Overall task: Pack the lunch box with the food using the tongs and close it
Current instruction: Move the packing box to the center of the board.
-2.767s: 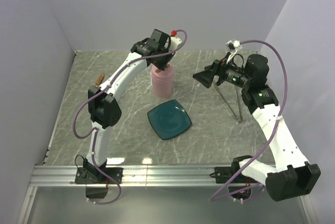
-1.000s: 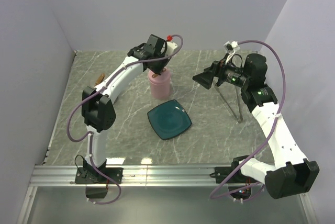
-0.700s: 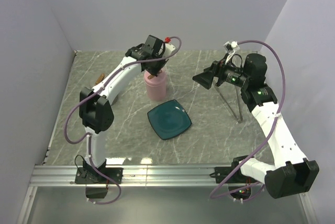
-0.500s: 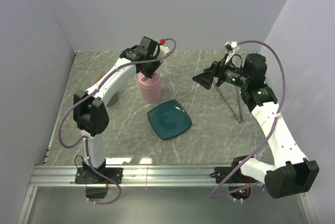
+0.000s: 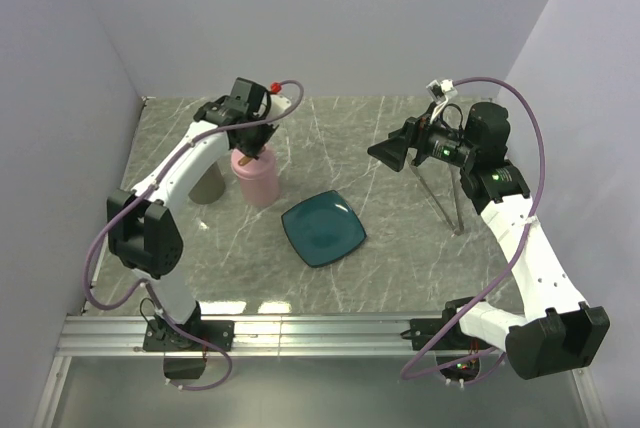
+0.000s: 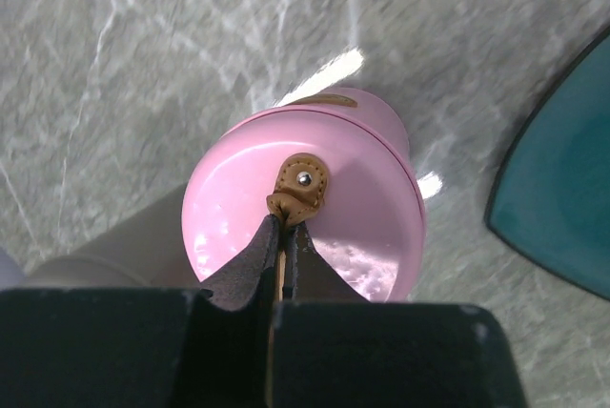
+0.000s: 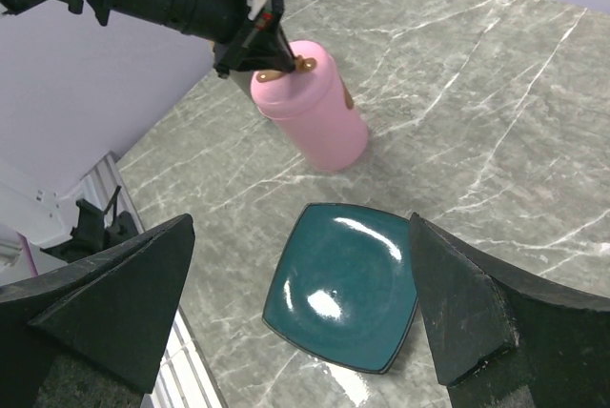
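Observation:
The lunch box [image 5: 256, 179] is a pink cylinder with its lid on, seen from above in the left wrist view [image 6: 305, 217] and standing behind the plate in the right wrist view [image 7: 313, 111]. My left gripper [image 5: 250, 148] [image 6: 284, 229] is shut on the brown leather strap [image 6: 299, 189] at the lid's centre. The tongs [image 5: 440, 206] lie on the table at the right, under my right arm. My right gripper [image 5: 392, 151] [image 7: 301, 236] hangs open above the table, holding nothing. The food is out of view.
An empty teal square plate [image 5: 323, 228] [image 7: 343, 284] lies mid-table, right of the lunch box. Grey walls close the left, back and right sides. A metal rail [image 5: 320, 328] runs along the near edge.
My left arm has swung leftwards, taking the pink lunch box by its strap from behind the plate to the left. The right arm has not moved.

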You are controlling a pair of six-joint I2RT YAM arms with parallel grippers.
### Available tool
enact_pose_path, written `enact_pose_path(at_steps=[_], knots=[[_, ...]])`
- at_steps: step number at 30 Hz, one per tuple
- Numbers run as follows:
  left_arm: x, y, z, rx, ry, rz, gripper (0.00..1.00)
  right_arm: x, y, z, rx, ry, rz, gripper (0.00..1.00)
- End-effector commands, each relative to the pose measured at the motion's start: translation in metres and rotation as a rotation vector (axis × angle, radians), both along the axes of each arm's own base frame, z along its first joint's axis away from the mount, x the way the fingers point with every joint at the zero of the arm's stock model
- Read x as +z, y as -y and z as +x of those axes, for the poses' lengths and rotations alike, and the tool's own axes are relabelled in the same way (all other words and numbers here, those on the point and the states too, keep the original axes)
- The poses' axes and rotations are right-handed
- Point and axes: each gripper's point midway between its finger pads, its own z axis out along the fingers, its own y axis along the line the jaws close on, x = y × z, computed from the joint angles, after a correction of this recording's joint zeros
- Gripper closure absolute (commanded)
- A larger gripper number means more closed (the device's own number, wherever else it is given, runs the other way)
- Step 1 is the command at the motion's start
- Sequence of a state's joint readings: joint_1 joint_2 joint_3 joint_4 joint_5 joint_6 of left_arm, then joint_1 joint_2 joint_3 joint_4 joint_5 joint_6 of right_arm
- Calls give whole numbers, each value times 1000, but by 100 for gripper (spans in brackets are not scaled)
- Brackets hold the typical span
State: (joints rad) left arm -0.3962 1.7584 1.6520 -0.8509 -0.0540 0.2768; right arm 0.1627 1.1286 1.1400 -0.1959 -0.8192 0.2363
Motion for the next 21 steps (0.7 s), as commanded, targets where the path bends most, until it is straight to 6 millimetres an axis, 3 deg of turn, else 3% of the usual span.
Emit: enact_pose_path(at_steps=[1,8,14,17,21], knots=[[-34,-43,-42,27,-193,112,100,13,2,-2,10,49,6,0],[-40,-70,-42,65,-191,116,99,13,1,-2,14,44,15,0],[-38,-81,-41,84,-185,119,96,12,1,-2,17,44,2,0],[-32,-79,-39,82,-172,105,89,8,2,-2,17,42,-8,0],[-19,-73,-35,79,-148,70,70,6,1,-2,25,36,-11,0]])
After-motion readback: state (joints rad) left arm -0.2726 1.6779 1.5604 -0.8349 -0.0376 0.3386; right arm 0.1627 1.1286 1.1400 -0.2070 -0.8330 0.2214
